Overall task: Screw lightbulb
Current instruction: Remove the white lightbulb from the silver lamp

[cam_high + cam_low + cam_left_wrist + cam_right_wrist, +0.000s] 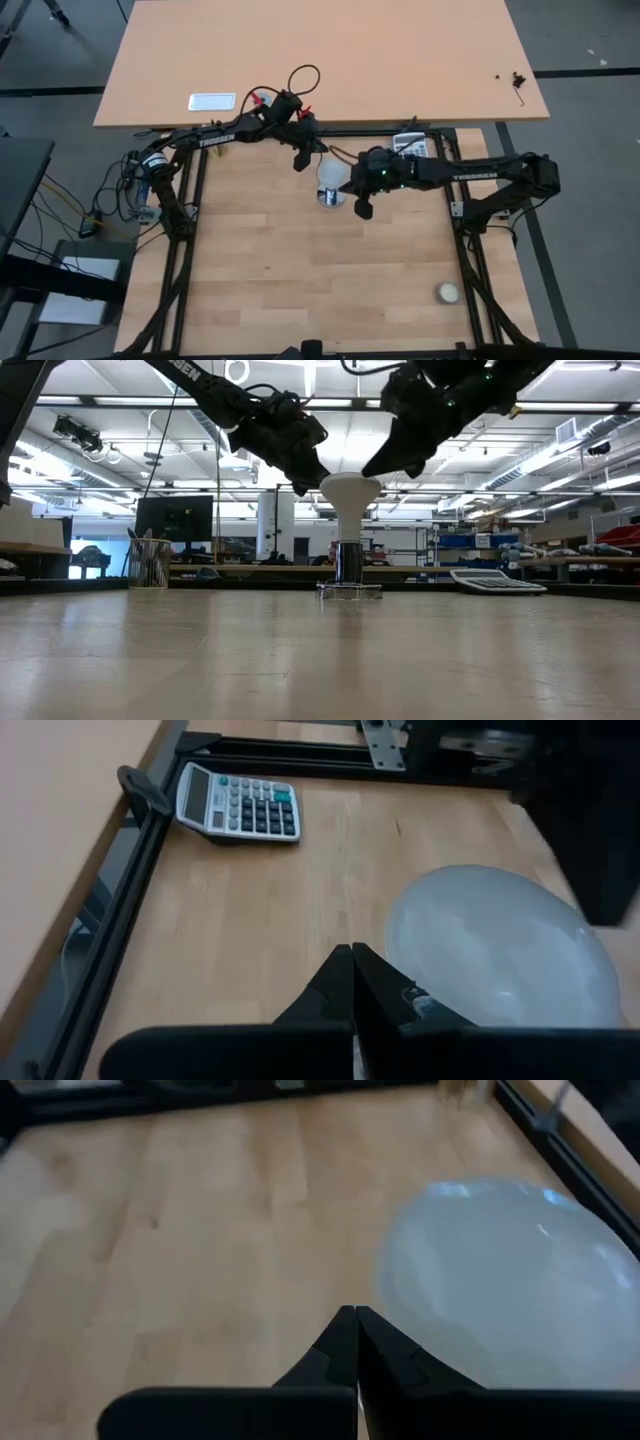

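Lightbulb (350, 495): stands upright, dome up, near the middle of the table (300, 290), its narrow end down in a dark metal socket (348, 562) on a small flat base.
Progress: by my judgement the bulb is already seated in the socket and looks straight; whether it is screwed fully home I cannot tell from here. What may be left is a last turn or two, then backing both arms away.
Look of the bulb: white, matte, a broad rounded top tapering like a funnel to the neck; from the wrist cameras the dome (500, 950) shows as a pale, smooth, faintly glossy curve.
Left gripper (352, 982): hangs just beside the dome on its left flank; fingers pressed together, holding nothing.
Right gripper (357, 1342): hangs just beside the dome on the opposite flank; fingers likewise closed on nothing.
Elsewhere: a calculator (411, 145) lies at the far edge, and a small cream ball (448, 292) sits well apart near the right front.
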You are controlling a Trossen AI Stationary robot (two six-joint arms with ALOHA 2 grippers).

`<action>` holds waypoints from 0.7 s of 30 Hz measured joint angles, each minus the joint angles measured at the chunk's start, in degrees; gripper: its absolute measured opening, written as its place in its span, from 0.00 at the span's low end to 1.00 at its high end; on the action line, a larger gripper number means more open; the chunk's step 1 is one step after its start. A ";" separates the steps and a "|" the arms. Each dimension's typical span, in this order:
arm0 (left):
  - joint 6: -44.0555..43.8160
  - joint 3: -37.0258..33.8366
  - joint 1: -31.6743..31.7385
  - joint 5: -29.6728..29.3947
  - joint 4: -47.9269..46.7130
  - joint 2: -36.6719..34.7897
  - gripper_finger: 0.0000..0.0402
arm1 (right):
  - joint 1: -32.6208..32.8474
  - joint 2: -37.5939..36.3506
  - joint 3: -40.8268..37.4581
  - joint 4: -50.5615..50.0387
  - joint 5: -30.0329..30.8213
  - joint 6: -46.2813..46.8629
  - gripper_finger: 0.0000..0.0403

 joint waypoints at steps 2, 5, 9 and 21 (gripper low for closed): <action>-0.03 0.00 -0.02 -0.01 -0.21 0.01 0.00 | 0.82 1.28 0.00 2.71 -0.02 -0.04 0.02; -0.03 0.00 -0.39 -0.01 -0.39 0.02 0.00 | 1.19 2.57 0.00 4.14 -0.01 0.00 0.02; 0.00 0.00 -1.18 -0.01 -0.60 0.05 0.00 | 0.91 3.06 -0.02 3.50 1.58 0.00 0.02; 0.19 0.04 -2.29 -0.79 -2.47 2.19 0.00 | -0.46 2.93 0.00 1.08 2.27 -0.01 0.02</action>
